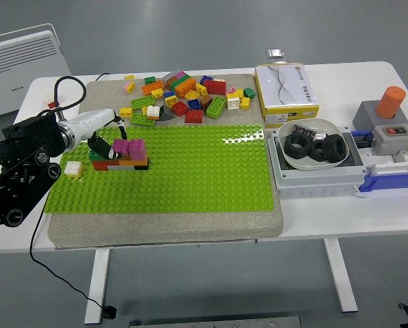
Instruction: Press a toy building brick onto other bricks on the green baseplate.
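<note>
The green baseplate [190,174] lies on a grey mat in the middle of the table. Near its left end stands a low stack of bricks [121,162] in red, orange, green and black. Two magenta bricks [129,146] sit on top of it. My left hand [102,145] comes in from the left and rests against the stack's left end, touching the magenta bricks. A small white brick [72,169] sits alone on the plate further left. My right arm is out of view except for the gripper tip at the bottom right.
A pile of several loose bricks [186,96] lies behind the plate. A yellow and white box [286,87], a grey tray with a bowl of black nuts [313,145] and a button box [393,133] stand at the right. A black cable [61,85] loops behind my arm.
</note>
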`<state>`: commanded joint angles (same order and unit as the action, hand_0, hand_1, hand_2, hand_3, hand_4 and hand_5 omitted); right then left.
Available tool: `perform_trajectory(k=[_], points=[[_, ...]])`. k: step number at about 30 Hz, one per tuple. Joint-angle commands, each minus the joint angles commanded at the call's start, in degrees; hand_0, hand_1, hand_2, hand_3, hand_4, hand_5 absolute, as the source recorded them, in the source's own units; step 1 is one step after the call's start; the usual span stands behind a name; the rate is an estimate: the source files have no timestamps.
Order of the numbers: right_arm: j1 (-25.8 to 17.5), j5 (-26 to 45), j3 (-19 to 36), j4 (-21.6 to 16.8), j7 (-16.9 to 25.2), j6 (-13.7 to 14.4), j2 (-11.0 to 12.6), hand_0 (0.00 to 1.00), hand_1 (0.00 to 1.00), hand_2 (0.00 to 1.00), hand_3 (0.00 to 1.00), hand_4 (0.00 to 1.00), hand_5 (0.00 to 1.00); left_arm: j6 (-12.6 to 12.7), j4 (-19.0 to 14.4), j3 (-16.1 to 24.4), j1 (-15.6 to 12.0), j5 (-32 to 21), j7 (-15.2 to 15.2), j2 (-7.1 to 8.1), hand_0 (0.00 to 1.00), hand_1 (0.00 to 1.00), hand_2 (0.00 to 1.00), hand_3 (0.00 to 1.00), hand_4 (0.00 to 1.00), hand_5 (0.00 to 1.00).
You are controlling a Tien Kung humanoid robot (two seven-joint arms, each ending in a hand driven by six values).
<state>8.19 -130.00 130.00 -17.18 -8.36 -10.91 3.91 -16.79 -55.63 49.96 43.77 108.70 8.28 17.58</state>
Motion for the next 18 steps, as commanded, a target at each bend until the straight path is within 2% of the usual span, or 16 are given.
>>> perform_trajectory(k=[1, 6, 7, 18], points=[[0.0, 0.0, 0.0, 0.0, 0.0, 0.0, 0.0, 0.682, 0.622, 0.643, 0.685, 0.729, 0.918, 0.0, 0.0, 0.0, 0.0, 0.0, 0.0, -0.03, 0.984, 0.956, 0.899, 0.506, 0.564, 0.002], [-0.1, 0.0, 0.0, 0.0, 0.0, 0.0, 0.0, 0.682, 0.622, 0.643, 0.685, 0.729, 0.918, 0.2, 0.1, 0.1, -0.1, -0.1, -0.2, -0.14, 0.984, 0.956, 0.899, 0.506, 0.564, 0.002], [-0.1, 0.0, 0.0, 0.0, 0.0, 0.0, 0.0, 0.681, 0.622, 0.644, 0.685, 0.728, 0.916, 0.2, 0.1, 0.1, -0.1, -0.1, -0.2, -0.15, 0.982, 0.957, 0.900, 0.529, 0.525, 0.002], [-0.1, 0.0, 0.0, 0.0, 0.0, 0.0, 0.0, 0.681, 0.622, 0.643, 0.685, 0.728, 0.915, 0.4, 0.4, 0.1, -0.2, -0.1, -0.2, -0.24, 0.982, 0.960, 0.905, 0.552, 0.521, 0.002]])
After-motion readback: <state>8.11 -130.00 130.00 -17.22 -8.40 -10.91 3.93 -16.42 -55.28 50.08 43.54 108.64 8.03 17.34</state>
